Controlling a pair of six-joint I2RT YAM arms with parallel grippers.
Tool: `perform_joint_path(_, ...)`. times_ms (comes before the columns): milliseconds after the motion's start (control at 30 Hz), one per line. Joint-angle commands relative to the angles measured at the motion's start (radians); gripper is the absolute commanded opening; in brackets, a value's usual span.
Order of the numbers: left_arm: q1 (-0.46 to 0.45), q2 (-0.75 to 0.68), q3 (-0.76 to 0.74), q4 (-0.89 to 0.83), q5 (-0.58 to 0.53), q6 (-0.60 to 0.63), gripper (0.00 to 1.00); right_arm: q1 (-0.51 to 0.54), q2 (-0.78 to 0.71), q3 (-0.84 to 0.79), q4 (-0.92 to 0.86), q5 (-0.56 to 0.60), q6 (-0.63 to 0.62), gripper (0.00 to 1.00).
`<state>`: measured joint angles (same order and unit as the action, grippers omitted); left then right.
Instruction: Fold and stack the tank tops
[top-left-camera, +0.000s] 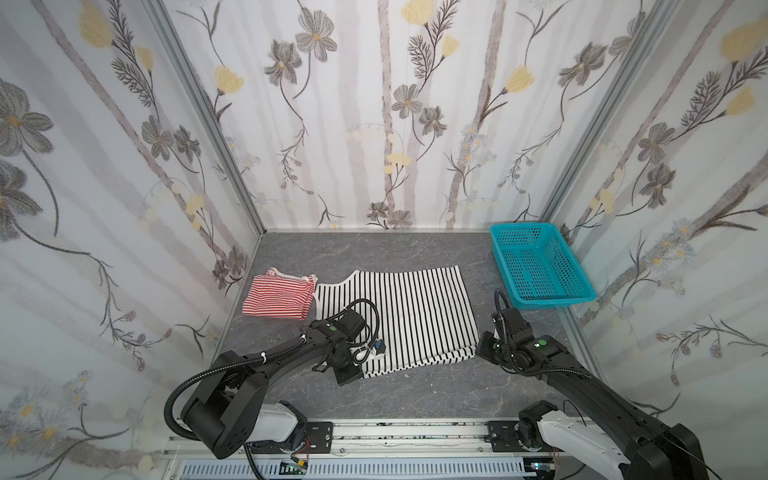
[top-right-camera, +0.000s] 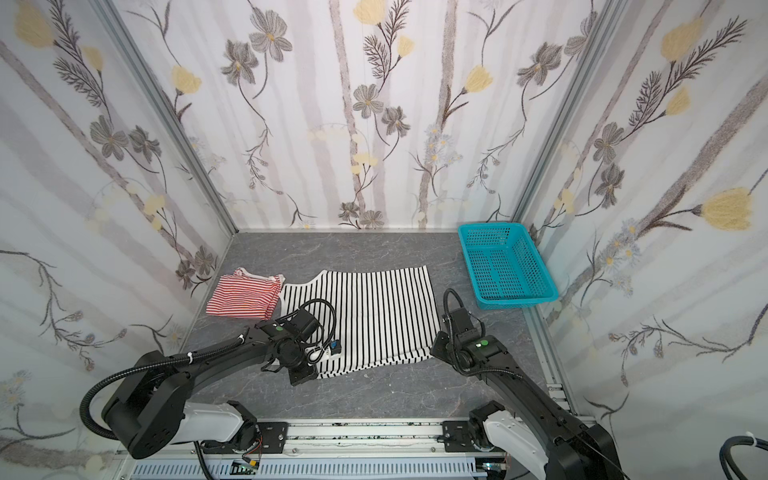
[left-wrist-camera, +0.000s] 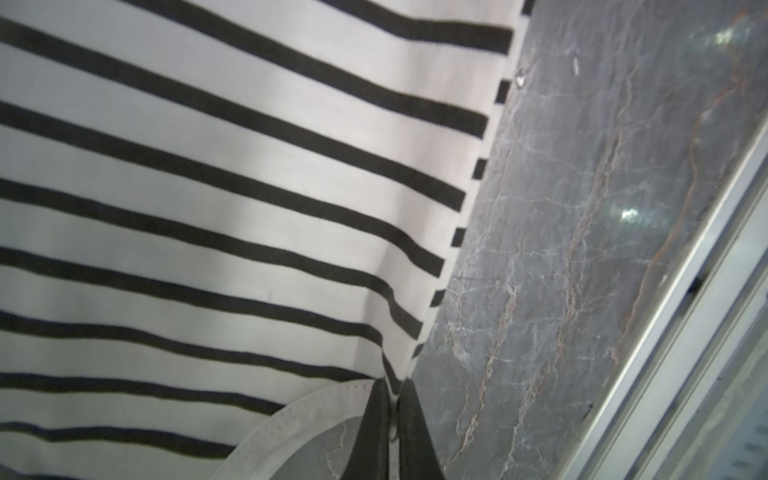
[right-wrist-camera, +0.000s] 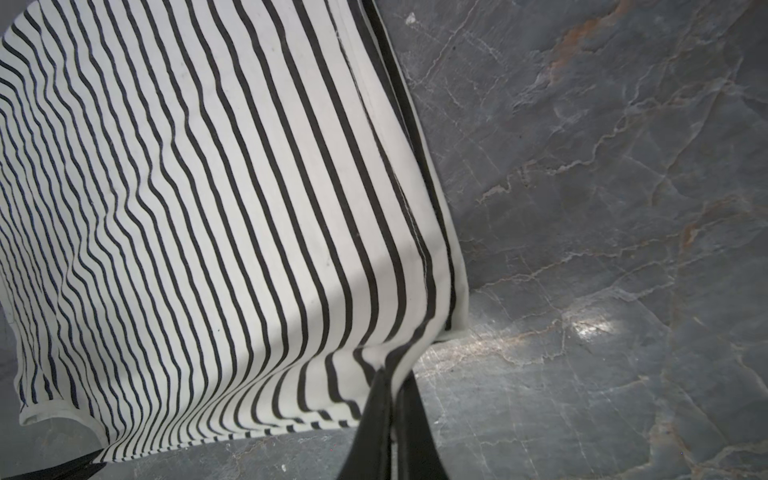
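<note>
The black-and-white tank top (top-left-camera: 411, 311) (top-right-camera: 374, 316) lies spread flat in the middle of the grey table in both top views. My left gripper (left-wrist-camera: 392, 388) is shut on its near-left corner, beside the white armhole trim (left-wrist-camera: 291, 419). That gripper (top-left-camera: 359, 365) sits low at the cloth's near edge. My right gripper (right-wrist-camera: 392, 376) is shut on a pinch of striped cloth at the near-right hem corner (top-left-camera: 482, 347). The red-and-white tank top (top-left-camera: 278, 296) (top-right-camera: 243, 297) lies folded in a small pile just left of the striped one, touched by neither gripper.
A teal perforated basket (top-left-camera: 552, 297) (top-right-camera: 517, 298) stands at the back right against the wall. Flowered walls close in the table on three sides. A metal rail (top-left-camera: 407, 436) carrying both arm bases runs along the front edge.
</note>
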<state>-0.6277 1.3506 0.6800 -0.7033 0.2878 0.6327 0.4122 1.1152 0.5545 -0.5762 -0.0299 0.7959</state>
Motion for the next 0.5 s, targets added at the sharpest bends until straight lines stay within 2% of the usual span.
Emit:
perform_joint_path(0, 0.000, -0.012, 0.027, -0.057, 0.000, 0.028, 0.00, -0.004, -0.008, 0.024, -0.005, 0.012, -0.020, 0.00)
perform_joint_path(233, 0.015, 0.001, 0.082, -0.059, -0.053, 0.071, 0.00, -0.014, 0.012, 0.088, -0.017, 0.008, -0.042, 0.00)
perform_joint_path(467, 0.086, 0.085, 0.201, -0.059, -0.069, 0.125, 0.00, -0.040, 0.108, 0.191, -0.025, 0.018, -0.095, 0.00)
